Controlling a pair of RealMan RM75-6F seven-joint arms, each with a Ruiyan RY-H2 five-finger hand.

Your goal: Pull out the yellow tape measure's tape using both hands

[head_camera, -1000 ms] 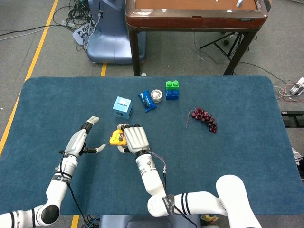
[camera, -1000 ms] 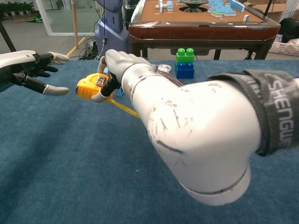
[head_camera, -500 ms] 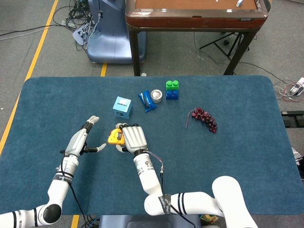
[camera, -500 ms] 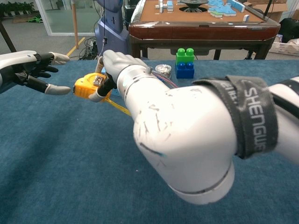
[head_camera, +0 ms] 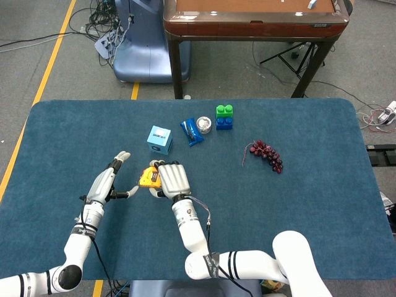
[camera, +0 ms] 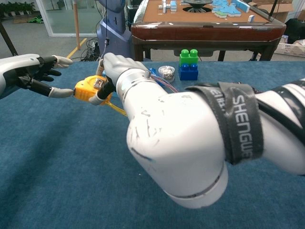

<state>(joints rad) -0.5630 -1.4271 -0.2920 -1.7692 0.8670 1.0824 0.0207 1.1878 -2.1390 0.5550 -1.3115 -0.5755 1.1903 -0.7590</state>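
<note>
My right hand (head_camera: 172, 178) grips the yellow tape measure (head_camera: 148, 177) from its right side and holds it just above the blue table. In the chest view the case (camera: 88, 89) sticks out to the left of my right hand (camera: 115, 67). A short strip of yellow tape (camera: 117, 109) runs out below that hand. My left hand (head_camera: 108, 180) sits left of the case with its fingers spread and holds nothing. In the chest view the thumb tip of my left hand (camera: 33, 74) reaches the case's left edge; I cannot tell whether it touches.
Behind the hands lie a light-blue box (head_camera: 159, 138), a blue packet (head_camera: 191, 130), a small silver tin (head_camera: 204, 125) and stacked green and blue blocks (head_camera: 224, 116). A bunch of dark grapes (head_camera: 266, 155) lies to the right. A brown table (head_camera: 253, 21) stands beyond the far edge.
My right hand has carried the tape measure a little left, toward my left hand. The gap between the case and the left thumb has closed.
</note>
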